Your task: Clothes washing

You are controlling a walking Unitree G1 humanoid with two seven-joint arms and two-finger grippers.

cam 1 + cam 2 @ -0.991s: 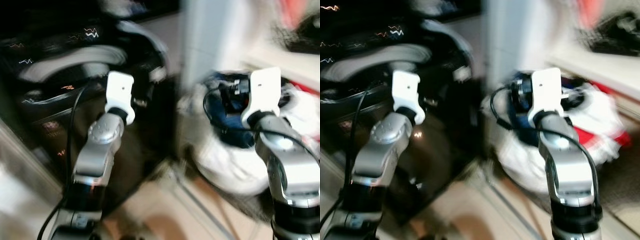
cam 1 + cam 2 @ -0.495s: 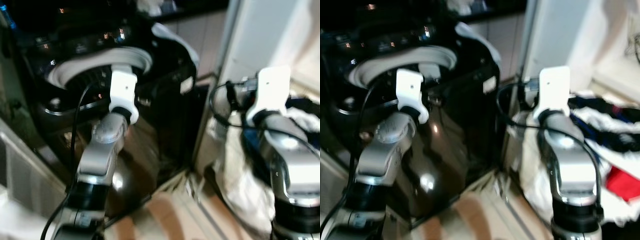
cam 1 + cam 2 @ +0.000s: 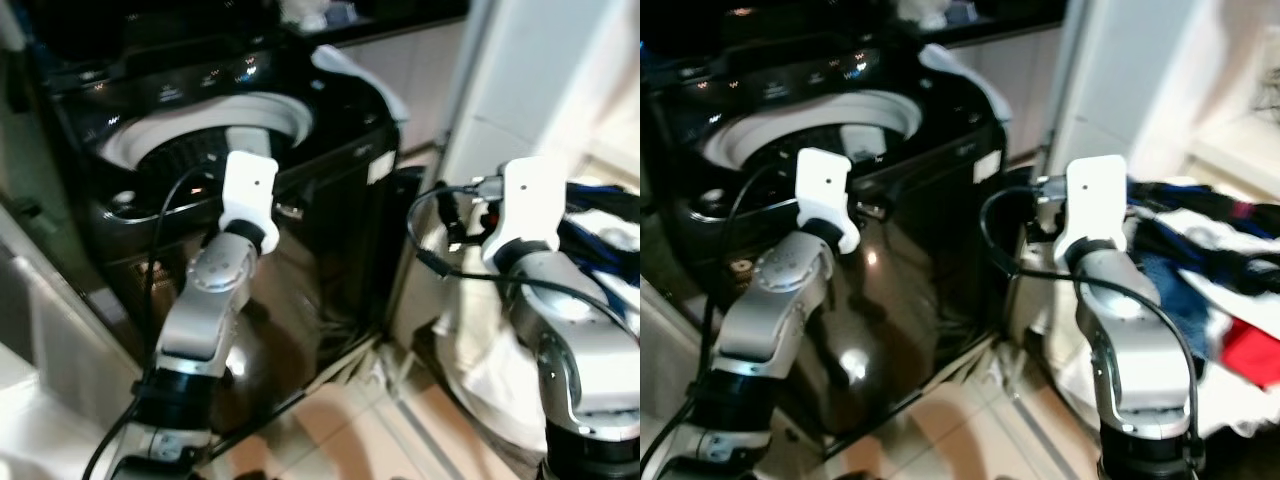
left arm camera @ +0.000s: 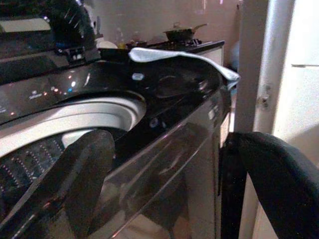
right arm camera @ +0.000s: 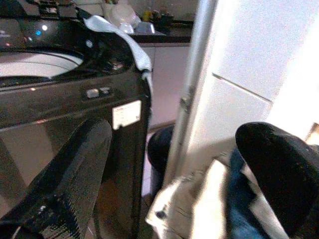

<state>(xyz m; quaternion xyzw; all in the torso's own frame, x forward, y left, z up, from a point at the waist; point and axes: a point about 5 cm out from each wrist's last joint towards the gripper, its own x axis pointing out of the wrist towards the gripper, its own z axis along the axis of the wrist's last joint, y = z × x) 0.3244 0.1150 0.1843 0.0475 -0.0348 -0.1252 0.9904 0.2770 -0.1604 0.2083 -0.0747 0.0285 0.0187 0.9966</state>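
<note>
No word, number or brand can be read anywhere. The washing machine carries a small white sticker on its black front near the upper corner, but its print is too blurred to read. The control panel at the back of the machine shows lit marks, too small and smeared to tell as figures.

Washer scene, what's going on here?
The robot stands facing a black top-load washing machine with its drum open. A pile of clothes sits to the robot's right. Both arms are raised, the left gripper by the washer's front and the right gripper between washer and pile. Both are open and empty; nothing is picked up yet.
</note>
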